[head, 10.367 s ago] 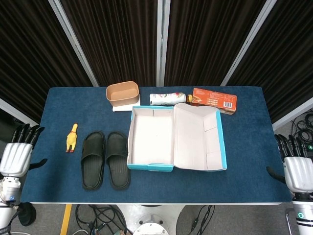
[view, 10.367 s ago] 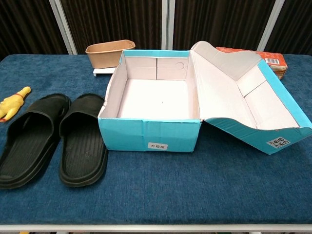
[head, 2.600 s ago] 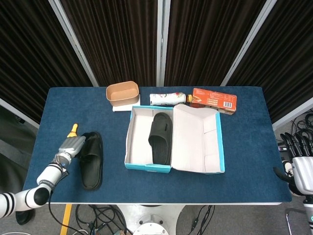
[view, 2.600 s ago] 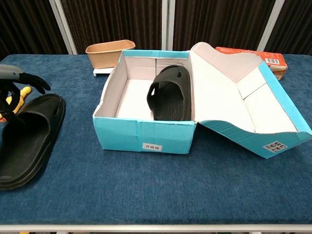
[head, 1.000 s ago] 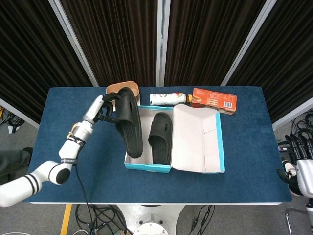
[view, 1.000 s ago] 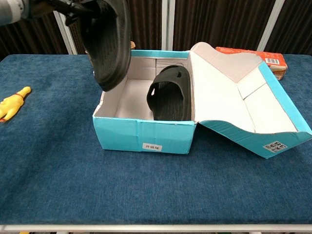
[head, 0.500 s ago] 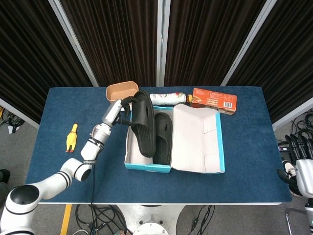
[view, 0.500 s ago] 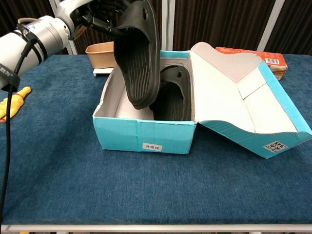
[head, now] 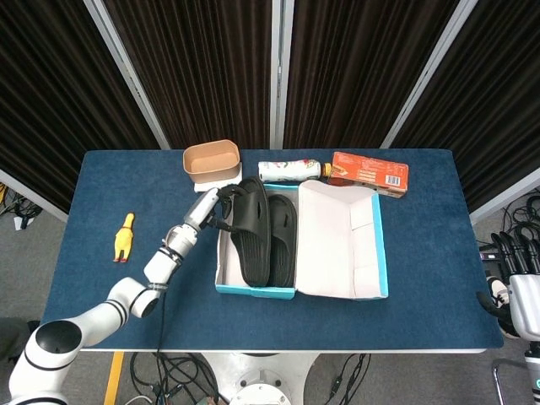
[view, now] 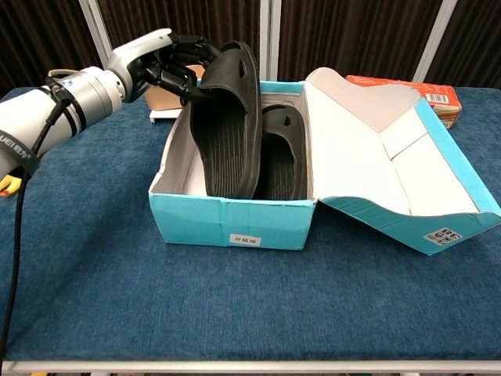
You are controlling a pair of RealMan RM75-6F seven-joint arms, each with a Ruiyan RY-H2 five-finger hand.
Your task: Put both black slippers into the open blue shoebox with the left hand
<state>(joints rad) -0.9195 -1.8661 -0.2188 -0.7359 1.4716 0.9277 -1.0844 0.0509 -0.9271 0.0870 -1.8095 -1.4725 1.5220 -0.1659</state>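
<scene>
A blue counter point(head: 126, 181) seen from above and from chest height, with dark curtains behind it. Near the middle sits an open blue shoebox point(head: 253, 289) point(view: 235, 218) with a white inside; its lid point(head: 342, 240) point(view: 399, 164) is folded open to the right.

The left robot hand point(head: 213, 205) point(view: 168, 64) reaches in from the left and grips the far end of a black slipper point(head: 251, 232) point(view: 227, 125). Its dark fingers point(view: 186, 72) curl around the slipper's strap edge. This slipper is tilted on its side, its ribbed sole facing the camera in the chest view, with its near end down inside the left half of the box and its far end raised above the box rim.

The second black slipper point(head: 283, 240) point(view: 286, 153) lies inside the right half of the box, just beside the held one and touching it.

The right robot hand point(head: 519, 283) shows only at the far right edge of the overhead view, off the counter, with fingers apart and holding nothing.

Behind the box stand a tan bowl point(head: 212, 160) point(view: 160, 92), a bottle lying on its side point(head: 287, 170) and an orange carton point(head: 369, 171) point(view: 415, 88). A small yellow rubber chicken point(head: 124, 237) lies well apart at the left side of the counter.
</scene>
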